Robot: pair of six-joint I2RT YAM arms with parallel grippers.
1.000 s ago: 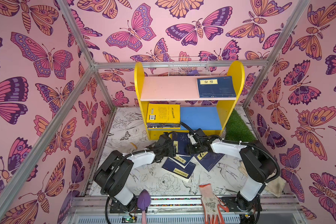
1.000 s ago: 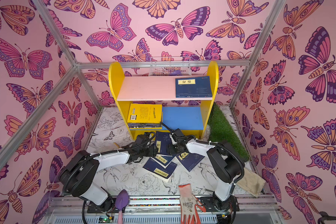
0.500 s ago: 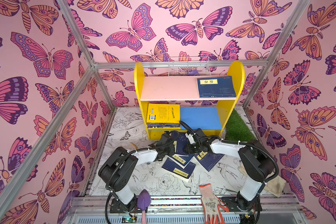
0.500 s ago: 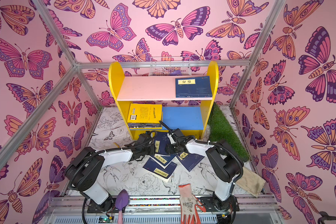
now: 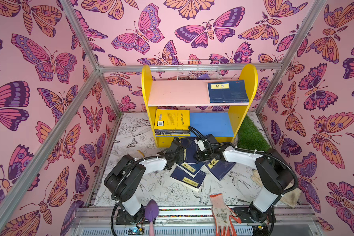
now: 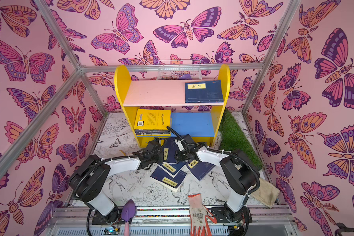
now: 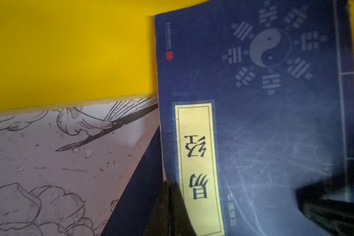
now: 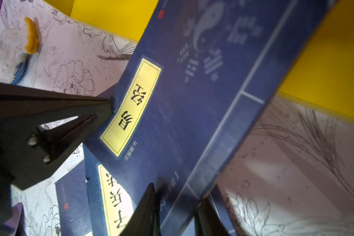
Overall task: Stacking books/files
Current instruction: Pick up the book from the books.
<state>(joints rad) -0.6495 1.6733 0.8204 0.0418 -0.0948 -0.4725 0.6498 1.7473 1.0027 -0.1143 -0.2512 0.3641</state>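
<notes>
Since the navy book (image 5: 191, 150) stands tilted between my two arms, its long axis running from the bench (image 5: 143, 183) up toward the yellow foot of the bookcase (image 5: 166, 143), the coming move turns on its two long edges. My left jaws are pressed together on the edge beside the yellow label (image 7: 198, 163). In the left wrist view the fingers (image 7: 170, 210) pinch partway along that label.

My right jaws sit astride the opposite long edge, the one with the pale ruled strip, near the corner towards my base. One of the fingertips (image 8: 145, 208) lies over the cover and its partner sits behind the back (I cannot tell whether they bite yet). So the book lies straight ahead of both jaws, caught edge to edge. Whether its far short end touches the bookcase foot I cannot tell.

Under its near end three loose books (image 5: 189, 179) lie overlapped on the bench. The pile (image 5: 172, 122) with the yellow cover on top sits on the lower shelf, beyond the book and toward my left. I judge my left arm the nearer for the carry, and the lift must clear the shelf lip.
</notes>
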